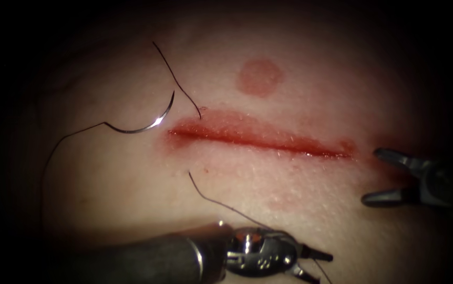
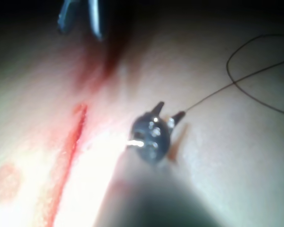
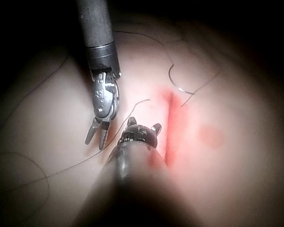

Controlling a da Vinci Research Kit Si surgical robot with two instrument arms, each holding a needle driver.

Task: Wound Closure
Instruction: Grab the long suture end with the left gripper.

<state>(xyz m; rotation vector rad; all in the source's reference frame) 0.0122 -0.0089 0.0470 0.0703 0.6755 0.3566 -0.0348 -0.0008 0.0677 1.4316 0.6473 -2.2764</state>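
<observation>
The cut (image 1: pixel 260 139) runs across the tissue (image 1: pixel 289 210), wet with red fluid. The curved needle (image 1: pixel 147 126) lies free on the tissue just off the cut's left end, held by neither tool and not in the tissue. Its thread (image 1: pixel 53 152) trails left and down. Another strand (image 1: pixel 176 84) enters the tissue beside the cut's left end, comes out on the near side (image 1: pixel 221 202) and runs past my left tool (image 1: pixel 318 264), whose jaws stand open. My right tool (image 1: pixel 370 176) hovers at the cut's right end, wide open and holding nothing.
A round red mark (image 1: pixel 259 77) lies on the tissue beyond the cut. The left tool's shaft (image 1: pixel 153 257) crosses the near left of the endoscope view. A loose loop of thread (image 2: pixel 255 71) lies on the tissue beyond the left tool's jaws.
</observation>
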